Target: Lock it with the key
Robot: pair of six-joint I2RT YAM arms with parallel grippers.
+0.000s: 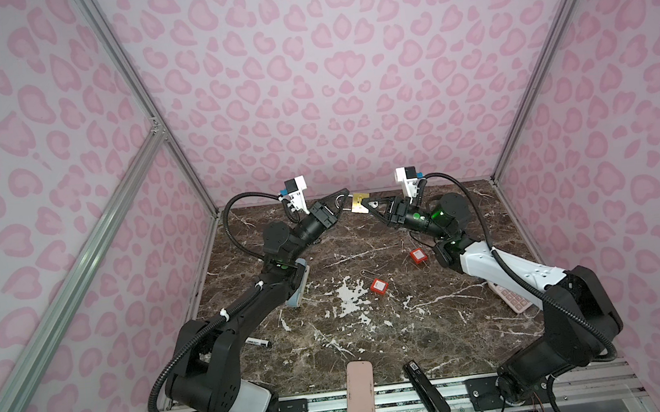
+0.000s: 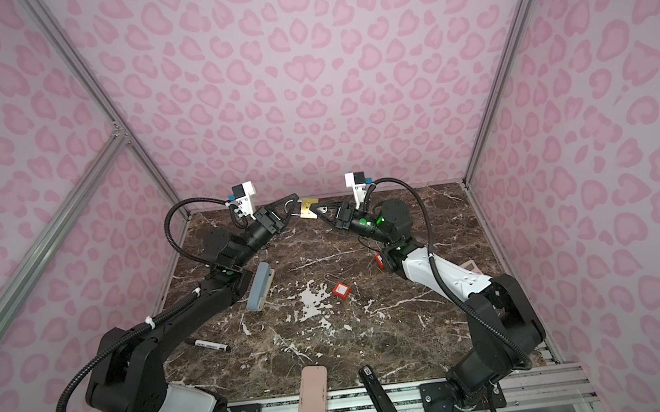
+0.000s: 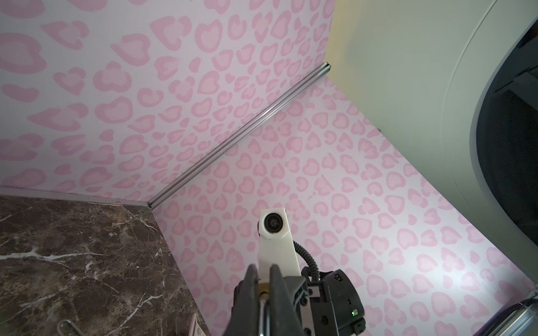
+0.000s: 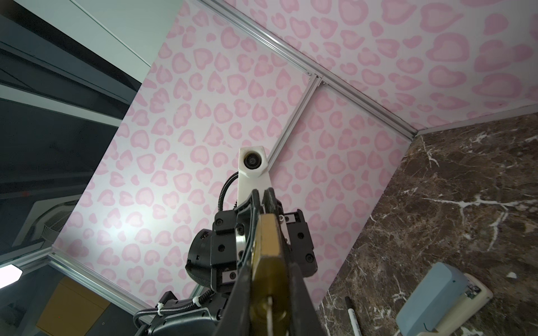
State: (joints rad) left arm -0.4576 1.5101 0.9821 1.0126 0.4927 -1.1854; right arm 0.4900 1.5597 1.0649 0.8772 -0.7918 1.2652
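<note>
While both top views show the padlock (image 1: 358, 204) whole, left fingers (image 3: 276, 279) pinch shackle (image 3: 263, 305), right fingers (image 4: 301, 296) clamp brass body (image 4: 267, 241).

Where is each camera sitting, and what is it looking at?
Both top views: up high, looking down on table, left arm, right arm, padlock.
Left wrist: on left arm, looks past left gripper at right wrist camera.
Right wrist: on right arm, looks past right gripper at left wrist camera.
Shared: both wrist views show the padlock held between grippers.
</note>
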